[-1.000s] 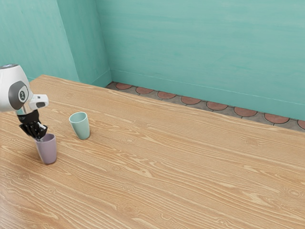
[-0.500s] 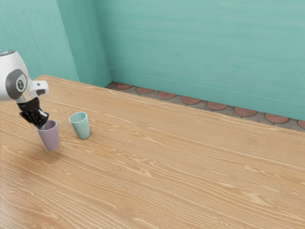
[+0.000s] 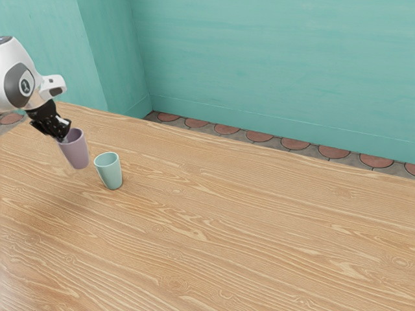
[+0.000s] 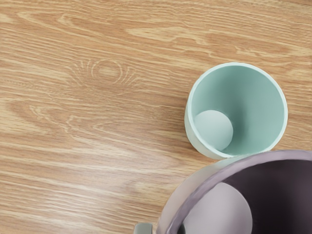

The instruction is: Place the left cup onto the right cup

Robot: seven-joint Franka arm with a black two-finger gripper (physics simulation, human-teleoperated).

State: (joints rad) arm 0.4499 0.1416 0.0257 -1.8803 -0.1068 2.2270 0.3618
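My gripper [image 3: 63, 135] is shut on the rim of a lilac cup [image 3: 75, 149], which hangs tilted in the air above the wooden table [image 3: 246, 220]. A teal cup [image 3: 108, 170] stands upright on the table just to the exterior view's right of the lilac cup and lower. In the wrist view the lilac cup [image 4: 234, 195] is large and close under my hand, and the teal cup [image 4: 237, 110] sits open-mouthed just beyond its rim.
Teal walls [image 3: 272, 58] run behind the table, with a strip of red-brown floor tiles [image 3: 259, 136] past the table's far edge. Bare wood stretches away toward the exterior view's right.
My hand has risen and moved toward the teal cup, lifting the lilac cup off the table. The teal cup has stayed where it was.
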